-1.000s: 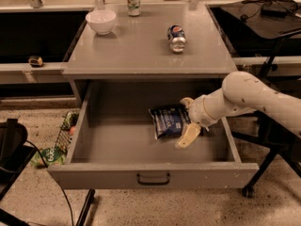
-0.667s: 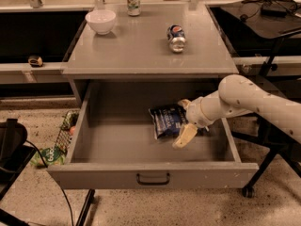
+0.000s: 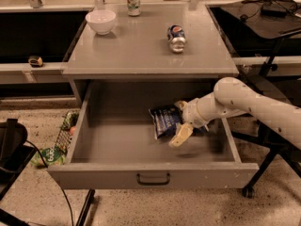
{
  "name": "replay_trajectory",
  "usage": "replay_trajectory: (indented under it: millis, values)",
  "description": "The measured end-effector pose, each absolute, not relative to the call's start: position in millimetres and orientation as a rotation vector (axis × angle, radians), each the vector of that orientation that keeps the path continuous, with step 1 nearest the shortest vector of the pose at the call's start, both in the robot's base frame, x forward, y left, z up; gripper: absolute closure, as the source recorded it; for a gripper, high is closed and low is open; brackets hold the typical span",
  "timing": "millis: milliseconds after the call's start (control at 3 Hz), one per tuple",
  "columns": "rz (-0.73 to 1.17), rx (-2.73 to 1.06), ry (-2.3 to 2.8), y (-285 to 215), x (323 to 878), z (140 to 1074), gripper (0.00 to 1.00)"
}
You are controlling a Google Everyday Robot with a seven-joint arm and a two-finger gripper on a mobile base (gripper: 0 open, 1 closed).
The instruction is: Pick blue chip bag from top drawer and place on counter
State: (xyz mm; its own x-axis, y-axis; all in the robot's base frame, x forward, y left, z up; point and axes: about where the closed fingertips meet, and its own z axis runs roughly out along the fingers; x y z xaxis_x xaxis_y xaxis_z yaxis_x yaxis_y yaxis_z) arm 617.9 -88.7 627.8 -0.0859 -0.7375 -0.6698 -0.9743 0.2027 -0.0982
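Gripper [image 3: 177, 124] of the white arm [image 3: 244, 102] sits inside the top drawer [image 3: 117, 173], reaching in from the right side toward the middle of the drawer floor. Its two fingers are spread wide, one pale fingertip [image 3: 180, 135] angled down toward the drawer front and the other up by the back wall, and the blue chip bag [image 3: 163, 121] lies in the gap between them with its right part running on under the hand. The lower finger looks to be touching or just beside the bag's lower edge; whether the upper one touches the foil cannot be told. Nothing is clamped. The bag rests on the drawer floor, right of centre, with its white lettering facing up. The drawer stands pulled fully out, its dark handle [image 3: 153, 179] on the front panel. On the counter [image 3: 141, 55] above are a white bowl [image 3: 101, 21] at the back left, an upright green can [image 3: 133, 0] behind it, and a blue soda can [image 3: 176, 37] lying on its side.
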Motion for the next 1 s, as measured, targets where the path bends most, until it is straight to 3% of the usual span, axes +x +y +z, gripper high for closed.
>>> replay_trajectory:
  millis: [333, 1000]
  values:
    - [0.506, -1.583, 1.877, -88.5, 622.5, 624.9, 0.18]
    - [0.537, -1.602, 1.795, -83.5, 611.6, 630.3, 0.65]
